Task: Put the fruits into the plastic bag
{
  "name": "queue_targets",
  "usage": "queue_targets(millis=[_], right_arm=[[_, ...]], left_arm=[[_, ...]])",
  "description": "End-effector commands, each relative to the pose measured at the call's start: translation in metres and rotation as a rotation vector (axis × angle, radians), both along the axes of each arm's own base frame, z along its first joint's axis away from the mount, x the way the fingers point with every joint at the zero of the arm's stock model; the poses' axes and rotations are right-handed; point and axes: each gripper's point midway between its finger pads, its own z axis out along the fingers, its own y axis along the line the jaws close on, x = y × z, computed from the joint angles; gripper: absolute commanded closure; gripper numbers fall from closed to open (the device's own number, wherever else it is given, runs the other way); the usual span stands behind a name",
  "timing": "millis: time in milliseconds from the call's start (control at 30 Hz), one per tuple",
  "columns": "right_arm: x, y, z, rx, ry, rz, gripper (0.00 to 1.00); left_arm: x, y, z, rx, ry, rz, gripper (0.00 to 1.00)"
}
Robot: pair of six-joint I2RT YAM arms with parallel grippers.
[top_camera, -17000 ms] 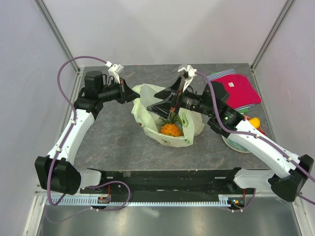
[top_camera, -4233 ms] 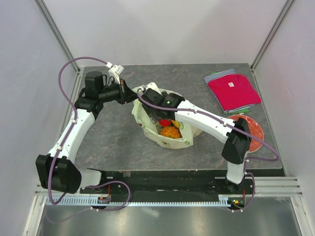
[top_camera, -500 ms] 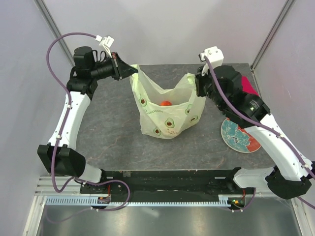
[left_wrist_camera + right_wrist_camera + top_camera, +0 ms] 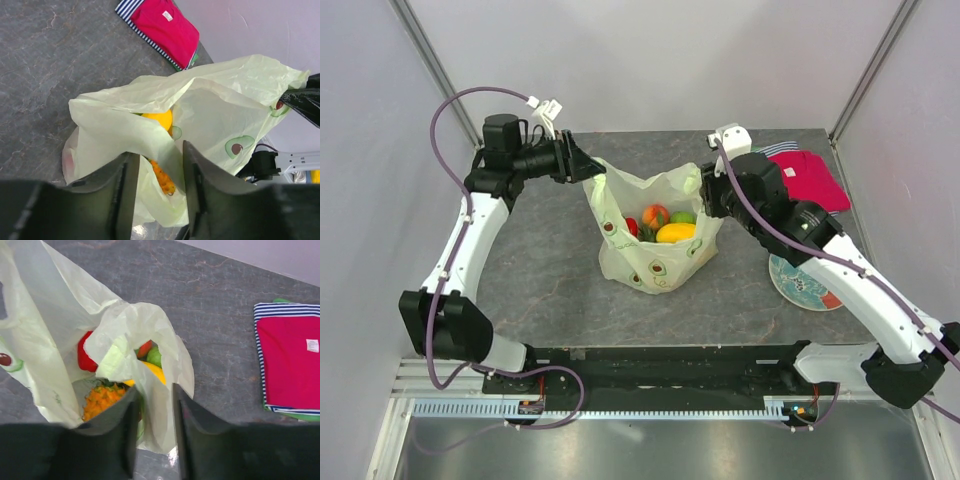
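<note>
In the top view the left arm [image 4: 470,235] rises from its base at the surface's near left corner, folds at a high elbow and runs level toward 3 o'clock. Its left hand [image 4: 586,167] meets the plastic bag [image 4: 655,262] at the bag's 10 o'clock edge. The left wrist view shows both fingers [image 4: 126,187] standing apart around a fold of the pale-green film, so this hand is not clamped on the bag.

The right arm [image 4: 865,290] climbs from the near right corner toward 10 o'clock, with its wrist bent over. The right hand [image 4: 708,196] sits at the bag's 2 o'clock edge. In its own view a bunched strip of film passes between the two fingers [image 4: 131,432], but they stand apart, so it too is not closed on the bag.

Between the two hands, the bag stands with its mouth spread wide, its bottom resting on the grey surface [image 4: 535,265] near the middle. Inside, the peach [image 4: 655,215] lies at 12 o'clock. The green round fruit [image 4: 683,217] is at 2 o'clock, the yellow mango-like piece [image 4: 676,233] at 4 o'clock and the red piece [image 4: 631,226] at 9 o'clock. The right wrist view shows the pineapple [image 4: 102,398] deeper down.

The plate [image 4: 805,287] lies at the bag's 4 o'clock, well apart from it, and the red shirt [image 4: 812,178] at its 2 o'clock
</note>
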Motion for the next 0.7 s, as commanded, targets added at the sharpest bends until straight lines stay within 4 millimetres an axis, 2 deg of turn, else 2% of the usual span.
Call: queue_targets(millis=[0,33,67,100,133,233,333,400,433,533,600,633,667], right_arm=[[-0.006,0.002,0.037,0.097,-0.082,0.027,0.54],[-0.007,0.001,0.041,0.107,-0.089,0.032,0.37],[-0.009,0.002,0.043,0.112,-0.094,0.044,0.30],[-0.011,0.003,0.046,0.118,-0.099,0.056,0.26],[-0.014,0.002,0.051,0.129,-0.111,0.061,0.18],[-0.020,0.000,0.067,0.163,-0.145,0.081,0.08],[-0.020,0.000,0.081,0.206,-0.165,0.110,0.04],[-0.010,-0.011,0.088,0.227,-0.172,0.082,0.03],[-0.006,-0.010,0.087,0.235,-0.160,0.097,0.03],[0.022,-0.045,0.085,0.271,-0.146,0.015,0.02],[0.033,-0.056,0.081,0.307,-0.125,0.015,0.02],[0.044,-0.077,0.076,0.326,-0.114,-0.044,0.02],[0.048,-0.082,0.075,0.344,-0.109,-0.033,0.02]], left_arm=[[-0.015,0.004,0.033,0.021,-0.158,-0.021,0.36],[-0.014,0.007,0.034,0.032,-0.166,0.001,0.31],[-0.017,0.009,0.041,0.040,-0.195,0.012,0.28],[-0.018,0.011,0.042,0.045,-0.203,0.023,0.19],[-0.017,0.014,0.045,0.058,-0.219,0.052,0.16],[-0.019,0.023,0.059,0.081,-0.274,0.115,0.11],[-0.018,0.033,0.073,0.096,-0.322,0.187,0.09],[-0.016,0.040,0.081,0.087,-0.341,0.229,0.08],[-0.012,0.044,0.082,0.084,-0.339,0.252,0.08],[0.001,0.059,0.081,0.054,-0.301,0.309,0.07],[0.010,0.072,0.076,0.049,-0.282,0.348,0.07],[0.015,0.083,0.071,0.046,-0.262,0.380,0.07],[0.019,0.096,0.070,0.045,-0.258,0.415,0.07]])
